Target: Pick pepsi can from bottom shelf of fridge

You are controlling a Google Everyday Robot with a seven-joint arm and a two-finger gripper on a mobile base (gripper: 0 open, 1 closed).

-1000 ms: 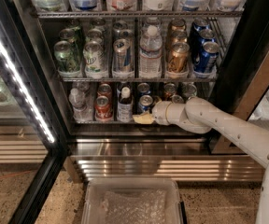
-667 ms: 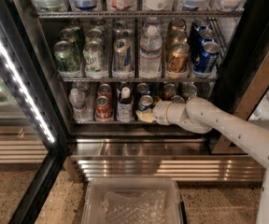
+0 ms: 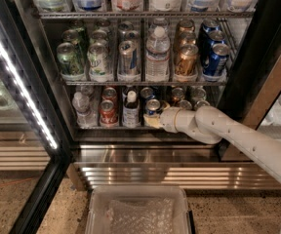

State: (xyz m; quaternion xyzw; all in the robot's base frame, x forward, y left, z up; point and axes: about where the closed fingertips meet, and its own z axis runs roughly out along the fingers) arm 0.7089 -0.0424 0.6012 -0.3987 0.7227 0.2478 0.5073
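At the bottom centre lies a clear, rounded-corner plastic bin point(image 3: 138, 209) holding crinkled film, on speckled floor. Behind it runs the ribbed stainless base point(image 3: 170, 175) of the fridge point(image 3: 251, 57). A smooth white tubular arm point(image 3: 243, 139) reaches in from the lower right. Its gripper point(image 3: 153, 120), pale yellow at the tip, sits at the thin front rail of the bottom shelf point(image 3: 112, 127), right against the foot of the pepsi can point(image 3: 152, 106); apart or clamped cannot be told. The blue, silver-topped can stands upright at mid-frame, between a dark capped bottle point(image 3: 130, 108) and bronze cans. Further left stands a red cola can point(image 3: 108, 112).
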